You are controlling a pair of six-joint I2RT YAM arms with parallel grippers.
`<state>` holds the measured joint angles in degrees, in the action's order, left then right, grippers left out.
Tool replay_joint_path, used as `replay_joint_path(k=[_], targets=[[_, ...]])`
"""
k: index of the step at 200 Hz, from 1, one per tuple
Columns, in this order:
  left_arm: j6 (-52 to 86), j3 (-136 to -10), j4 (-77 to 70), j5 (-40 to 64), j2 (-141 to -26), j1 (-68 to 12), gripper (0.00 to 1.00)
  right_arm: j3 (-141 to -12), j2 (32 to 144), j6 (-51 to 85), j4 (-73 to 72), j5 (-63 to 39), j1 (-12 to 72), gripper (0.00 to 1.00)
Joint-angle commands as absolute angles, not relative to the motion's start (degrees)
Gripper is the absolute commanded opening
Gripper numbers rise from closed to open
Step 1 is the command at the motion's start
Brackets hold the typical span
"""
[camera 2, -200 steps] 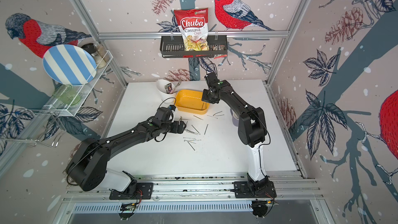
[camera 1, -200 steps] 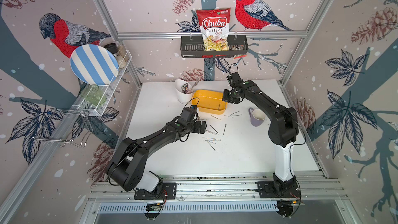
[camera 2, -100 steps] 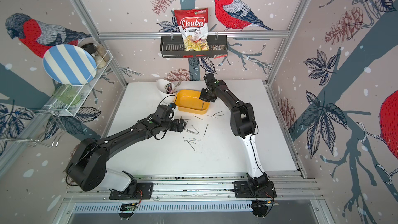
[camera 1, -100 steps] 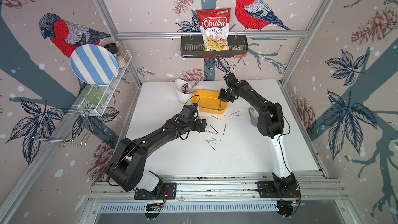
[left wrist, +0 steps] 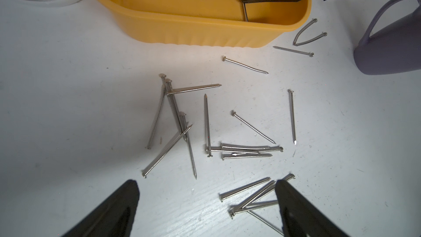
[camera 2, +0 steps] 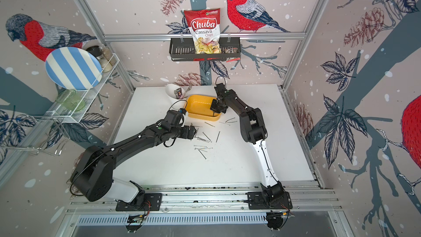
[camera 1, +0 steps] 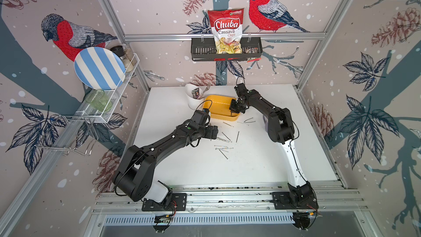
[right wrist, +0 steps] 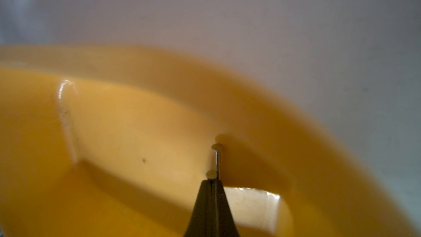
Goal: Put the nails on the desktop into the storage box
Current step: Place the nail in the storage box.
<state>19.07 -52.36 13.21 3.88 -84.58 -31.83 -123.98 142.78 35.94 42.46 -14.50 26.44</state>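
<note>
**Right claw (right wrist: 211,180) swung in over the storage box (left wrist: 205,33)**

My right arm has folded inward, bringing that claw above the box. It is pinched shut on a nail, maybe two, hanging upright, tip inside the walls. My left claw (left wrist: 206,183), spread wide and empty, hovers nearest the loose nails (left wrist: 246,150) on the desktop (left wrist: 68,87).

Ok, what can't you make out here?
- Mug: cut off by the left wrist view's edge; in a top view, mostly behind the right arm.
- Nail or nails in the right gripper: blurred in the right wrist view; one or two, unclear.
- Cup contents: too small in both top views.
</note>
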Motion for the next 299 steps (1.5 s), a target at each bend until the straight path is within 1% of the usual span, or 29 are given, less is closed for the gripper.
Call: replay_joint_path(k=[1,25,54,81,114,143,159,172,184,195,211,229,251,276,299], targets=[[18.39,-53.06,14.13,2.91,-84.81,-31.77,0.95,-124.87,143.85,36.56,42.17,-14.46,26.32,0.00],[18.28,-53.11,13.95,2.90,-84.99,-31.70,0.95,-125.63,144.05,36.76,42.44,-14.23,26.25,0.09],[18.15,-52.92,13.31,3.25,-84.90,-31.72,0.95,-126.56,143.41,36.57,43.65,-13.68,26.31,0.15],[17.91,-52.83,12.38,4.41,-84.75,-31.78,0.95,-126.56,140.99,36.30,44.37,-13.36,26.63,0.22],[17.79,-52.72,10.17,6.52,-84.46,-32.15,0.95,-126.57,135.55,35.48,45.77,-12.55,27.78,0.24],[17.01,-54.15,9.49,6.43,-86.21,-34.53,0.95,-125.38,129.15,33.90,47.81,-9.43,29.18,0.25],[17.55,-55.50,9.59,6.09,-87.79,-36.16,0.95,-122.03,125.23,33.03,48.74,-8.22,29.31,0.26],[18.11,-56.57,9.28,5.23,-89.22,-37.77,0.95,-116.73,121.12,32.40,48.46,-7.84,28.59,0.26],[18.79,-56.86,9.22,4.61,-91.03,-39.22,0.95,-108.49,116.11,32.01,46.29,-8.58,27.46,0.26],[19.62,-59.57,9.32,4.09,-93.10,-40.44,0.95,-101.62,112.29,31.74,43.84,-9.96,26.11,0.26],[21.34,-62.33,10.38,3.61,-96.17,-41.98,0.95,-93.93,107.97,31.08,41.30,-11.42,24.09,0.27],[22.99,-67.28,13.32,3.71,-99.24,-43.77,0.95,-89.86,105.10,30.44,40.70,-12.45,22.57,0.27],[21.47,-73.25,17.54,2.43,-103.05,-46.11,0.95,-85.02,102.55,28.98,36.85,-14.15,22.49,0.27],[20.02,-77.13,21.53,3.08,-106.76,-46.23,0.93,-83.70,102.56,29.61,37.70,-14.74,22.52,0.27],[16.77,-80.17,24.72,2.24,-109.96,-46.08,0.91,-81.55,100.12,31.66,37.84,-10.81,22.10,0.28]])
